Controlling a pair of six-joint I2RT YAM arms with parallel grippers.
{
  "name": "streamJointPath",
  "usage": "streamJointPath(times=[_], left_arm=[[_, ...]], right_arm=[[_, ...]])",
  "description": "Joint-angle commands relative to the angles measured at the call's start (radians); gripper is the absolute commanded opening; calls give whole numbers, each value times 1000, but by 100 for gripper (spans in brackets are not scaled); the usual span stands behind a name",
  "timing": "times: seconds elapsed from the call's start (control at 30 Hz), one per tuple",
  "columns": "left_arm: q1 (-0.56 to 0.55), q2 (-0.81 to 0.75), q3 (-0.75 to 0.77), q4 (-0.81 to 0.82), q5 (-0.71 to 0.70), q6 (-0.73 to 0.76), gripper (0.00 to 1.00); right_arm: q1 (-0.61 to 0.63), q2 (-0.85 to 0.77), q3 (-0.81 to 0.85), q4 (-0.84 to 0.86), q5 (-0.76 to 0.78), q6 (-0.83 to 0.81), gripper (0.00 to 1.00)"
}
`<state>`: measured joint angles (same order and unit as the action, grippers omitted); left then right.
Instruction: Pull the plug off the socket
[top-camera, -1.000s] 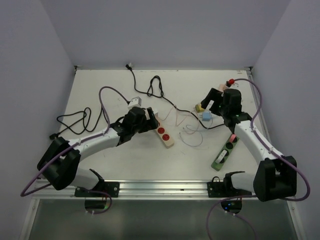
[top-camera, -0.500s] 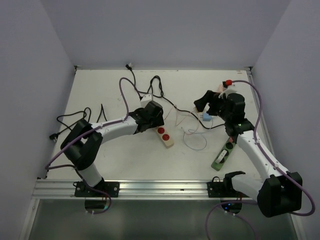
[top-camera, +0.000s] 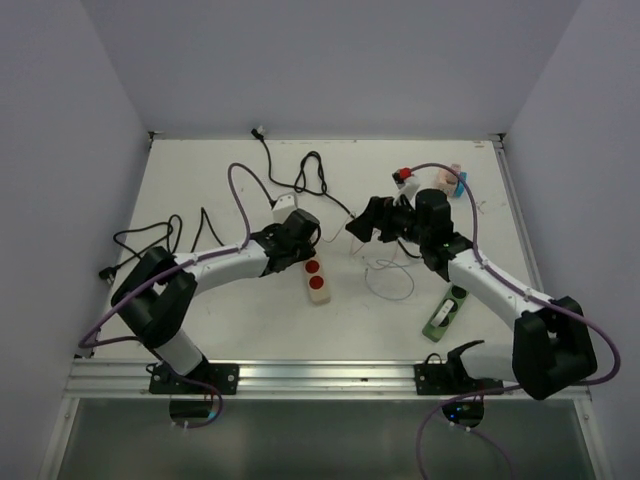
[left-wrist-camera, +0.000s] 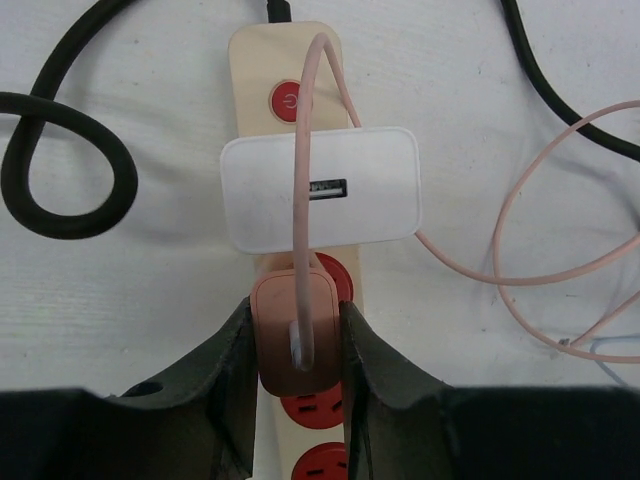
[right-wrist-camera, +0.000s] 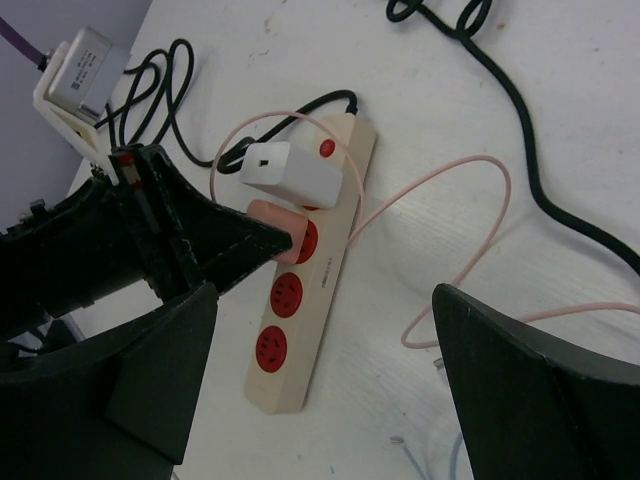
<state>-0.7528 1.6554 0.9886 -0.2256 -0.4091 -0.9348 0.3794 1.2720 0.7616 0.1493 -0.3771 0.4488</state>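
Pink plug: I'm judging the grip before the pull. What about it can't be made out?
Left wrist: prongs of the pink plug, hidden under its body; seated or lifted, cannot tell.
Top external: the plug itself, covered by the left gripper.
Right wrist: part of it, behind the left gripper's fingers.

A robotics lab test cell: a white table (top-camera: 250, 330) boxed by bare pale walls (top-camera: 330, 60), a metal rail (top-camera: 320, 373) on the table's near edge holding a left arm (top-camera: 220, 265) and right arm (top-camera: 490, 285), a beige power strip (top-camera: 316, 283), green power strip (top-camera: 445, 312) and loose cables (left-wrist-camera: 122, 180) on the table
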Motion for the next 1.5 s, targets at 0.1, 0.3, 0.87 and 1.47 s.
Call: streamJointPath(times=[0.1,0.3,0.87,1.47], left_arm=[[17,-187,-185,205,2,-38,0],[50,-318,-396,463,78,-64,0],[81,-422,-634,845,153,-101,0],[124,-437,-754,999,217,-105,1]], right_arm=[[90,98,-53,151,-33,106,92],[159,191,-102,292,-5,186,89],[325,420,-67,409,110,263,85],[377,501,1,383,82,232,0]])
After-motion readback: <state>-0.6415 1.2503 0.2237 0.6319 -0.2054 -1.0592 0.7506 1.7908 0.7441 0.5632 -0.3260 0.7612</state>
